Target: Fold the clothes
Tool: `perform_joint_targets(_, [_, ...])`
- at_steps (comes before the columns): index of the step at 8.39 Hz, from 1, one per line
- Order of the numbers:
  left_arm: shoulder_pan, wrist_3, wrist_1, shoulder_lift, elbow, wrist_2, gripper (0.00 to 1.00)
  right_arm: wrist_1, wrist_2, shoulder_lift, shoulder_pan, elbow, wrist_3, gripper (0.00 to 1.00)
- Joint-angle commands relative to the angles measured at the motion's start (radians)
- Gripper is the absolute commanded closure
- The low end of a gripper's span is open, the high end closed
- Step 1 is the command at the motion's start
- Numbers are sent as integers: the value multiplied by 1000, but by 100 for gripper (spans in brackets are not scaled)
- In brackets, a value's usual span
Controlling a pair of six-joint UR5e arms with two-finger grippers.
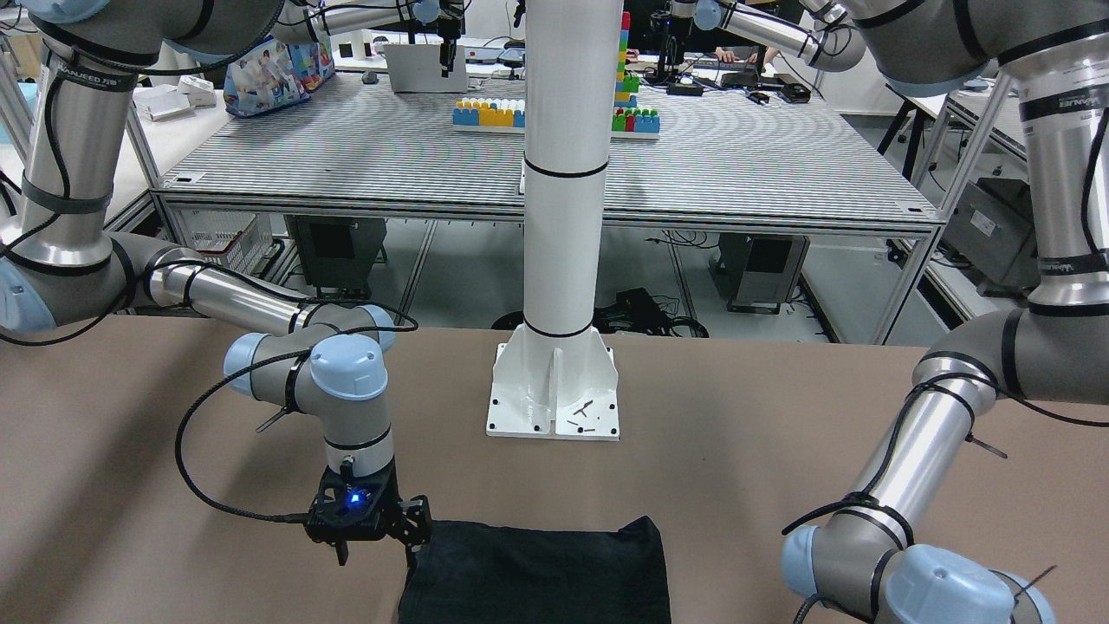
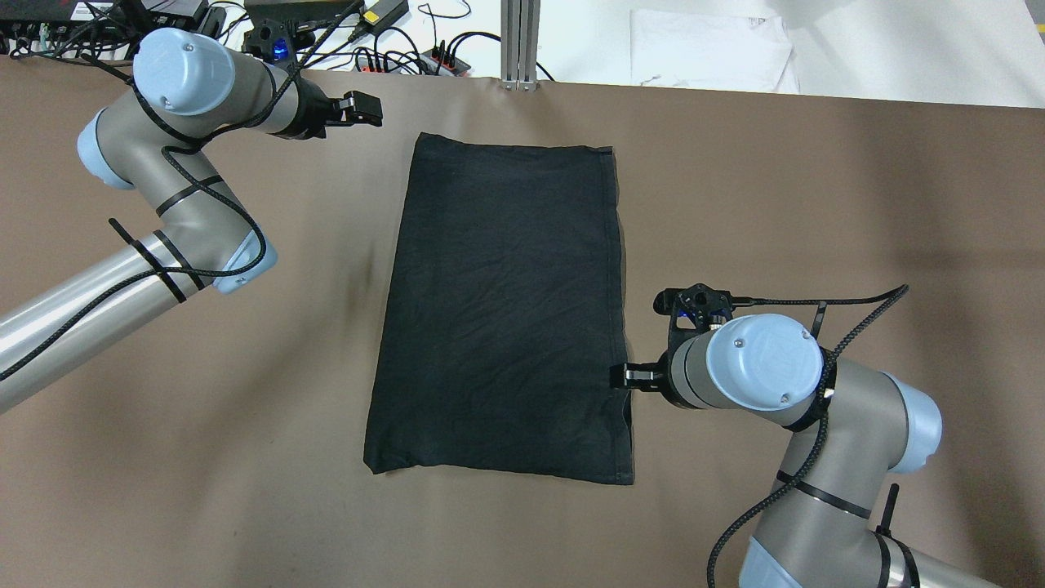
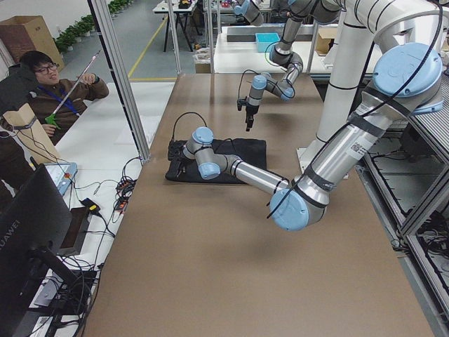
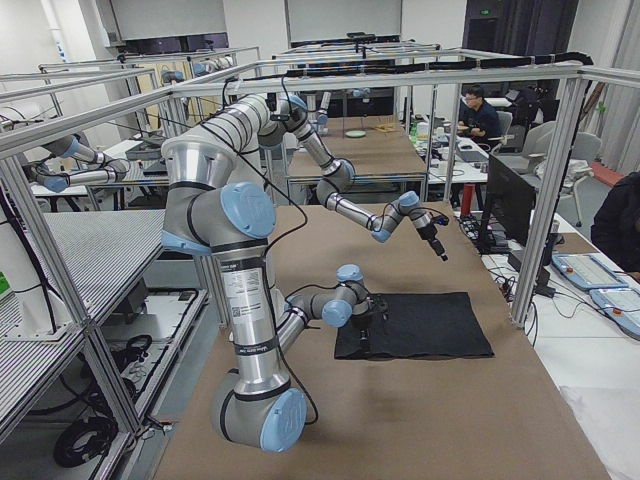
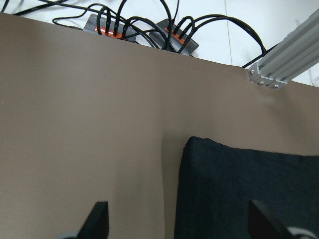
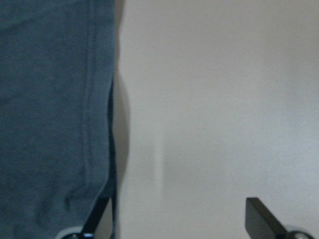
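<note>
- Right end effector — released, at the garment's hem; left end effector released, near its far corner.
- Grasp pending — next, likely pinch both edges.

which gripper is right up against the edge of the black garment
The right gripper: one fingertip is at the black garment's hemmed side edge. The left gripper sits off the far corner, with table showing between.
</note>
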Motion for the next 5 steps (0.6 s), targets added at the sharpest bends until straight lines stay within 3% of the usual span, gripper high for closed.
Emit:
perform_joint_targets(1, [10,-46,-9,0,-3,-6,0,272,-3,28,-3,0,260,6])
perform_joint_targets(4, [45,-114,-82,6,-7,-5,0,531,-118,31,-69,-199,368,6])
perform_joint_targets(5, [45,-119,-82,11,-13,-6,0,556,-118,28,-72,-242,370,6])
